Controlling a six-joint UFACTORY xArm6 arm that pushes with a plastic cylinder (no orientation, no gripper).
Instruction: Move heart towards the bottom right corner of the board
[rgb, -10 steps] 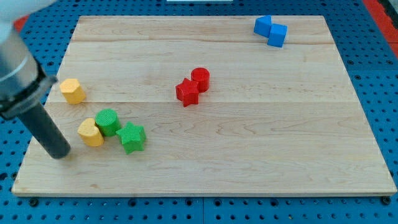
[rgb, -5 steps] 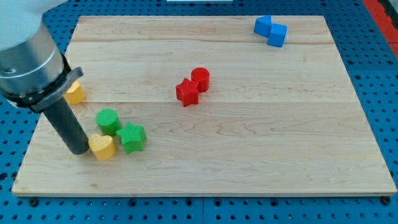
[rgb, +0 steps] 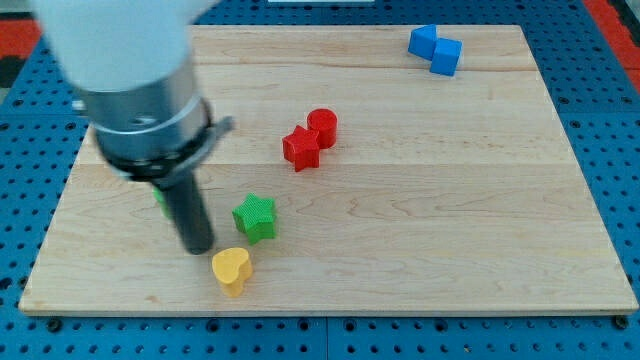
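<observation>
My tip stands on the board, just up-left of the yellow heart; I cannot tell if it touches. The heart lies near the board's bottom edge, left of the middle. The green star is just up-right of the heart.

The arm's grey body is blurred and cut off by the view's top edge, and it hides the far left part of the board. Just a sliver of a green block shows at the left of the rod, too little to tell its shape. The two blue blocks at the far right touch, and they look like a triangle and a cube.
</observation>
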